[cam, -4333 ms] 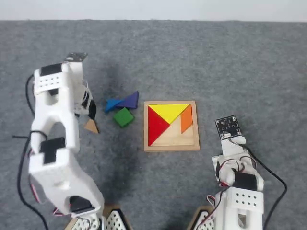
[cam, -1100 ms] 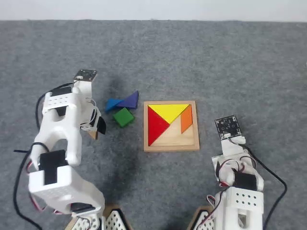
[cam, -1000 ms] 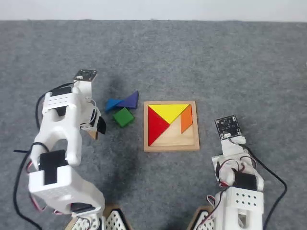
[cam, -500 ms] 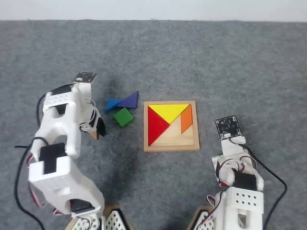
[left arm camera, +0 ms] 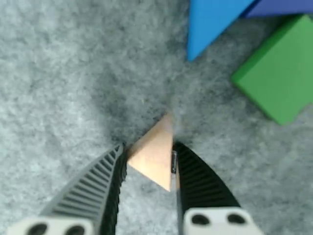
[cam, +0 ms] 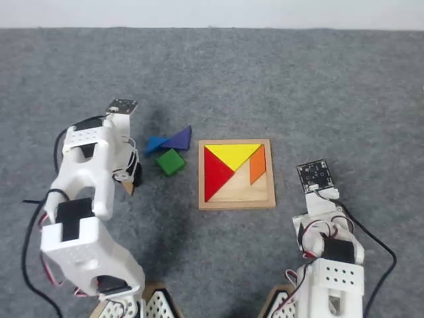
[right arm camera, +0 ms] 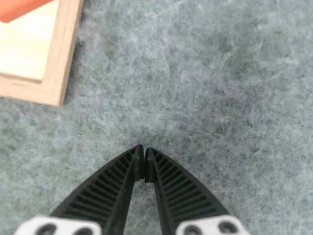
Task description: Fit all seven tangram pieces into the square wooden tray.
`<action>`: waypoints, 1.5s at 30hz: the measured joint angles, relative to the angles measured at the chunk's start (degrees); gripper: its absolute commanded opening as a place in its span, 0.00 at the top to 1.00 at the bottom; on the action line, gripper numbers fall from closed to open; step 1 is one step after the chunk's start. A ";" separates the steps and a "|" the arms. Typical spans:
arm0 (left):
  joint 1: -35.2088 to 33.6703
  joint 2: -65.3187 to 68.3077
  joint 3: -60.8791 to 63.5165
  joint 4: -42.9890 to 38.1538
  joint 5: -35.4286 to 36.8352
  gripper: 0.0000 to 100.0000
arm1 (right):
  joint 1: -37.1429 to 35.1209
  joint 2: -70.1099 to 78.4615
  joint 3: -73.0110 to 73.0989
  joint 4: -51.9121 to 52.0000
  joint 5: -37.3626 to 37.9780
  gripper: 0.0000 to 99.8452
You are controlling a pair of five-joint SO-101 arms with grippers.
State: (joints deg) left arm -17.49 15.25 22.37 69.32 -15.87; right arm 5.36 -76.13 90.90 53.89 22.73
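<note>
My left tool [left arm camera: 149, 149] is clenched on the small tan triangle [left arm camera: 151, 159]. One flat side lies against one finger and the opposite corner touches the other. Its free corner sticks out past the fingertips, towards the blue triangle [left arm camera: 212, 22] and the green square [left arm camera: 276, 81]. I can't tell whether it is clear of the grey bench [cam: 278, 79].

From the high view, the tan triangle [cam: 128, 188] peeks out under my left tool [cam: 132, 175], well left of the square wooden tray [cam: 236, 204]. Three pieces sit in the tray. The red triangle [cam: 217, 173] has its long side along the left wall and points to the centre. The yellow triangle [cam: 233, 154] has its long side along the far wall and also points to the centre. The orange parallelogram [cam: 258, 165] stands by the right wall with its long axis running front to back. The tray's near right part is bare wood.

Between my left tool and the tray, the blue triangle [cam: 155, 143] touches the purple triangle [cam: 179, 139], with the green square [cam: 171, 161] just in front of them.

My right tool [right arm camera: 143, 154] is clenched on nothing, tips together over the bench near a tray corner [right arm camera: 56, 95].

Four seconds back, my left arm stood farther left and the tan triangle showed plainly beside the tool. Now the arm has swung towards the loose pieces and the triangle is mostly tucked under the tool. The tray, the loose pieces and my right arm haven't budged.
</note>
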 measured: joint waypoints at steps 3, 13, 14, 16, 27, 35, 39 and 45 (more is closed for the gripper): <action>2.11 -0.79 0.00 1.58 0.62 0.94 | 0.00 0.00 0.00 0.00 0.00 0.99; 10.11 -12.31 0.09 8.97 4.04 0.94 | 0.00 0.00 0.00 0.00 0.00 0.99; 10.90 -13.45 0.09 9.85 4.22 0.94 | 0.00 0.00 0.00 0.00 0.00 0.99; 13.01 -15.82 0.09 11.16 5.71 0.94 | 0.00 0.00 0.00 0.00 0.00 0.99; 35.87 -15.03 -6.24 11.96 13.63 0.95 | 5.89 0.00 0.00 0.00 -0.09 0.99; 42.29 1.93 -19.16 9.14 18.73 0.95 | 6.07 0.00 0.00 0.00 -0.09 0.99; 44.22 11.08 -24.70 7.74 23.47 0.95 | 6.07 0.00 0.00 -0.62 -0.09 0.99; 45.80 18.64 -32.79 7.65 29.98 0.94 | 6.07 0.00 0.00 -0.88 -0.09 0.99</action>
State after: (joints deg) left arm 28.31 33.89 -10.42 76.97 14.11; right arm 11.43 -76.13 90.90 53.01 22.64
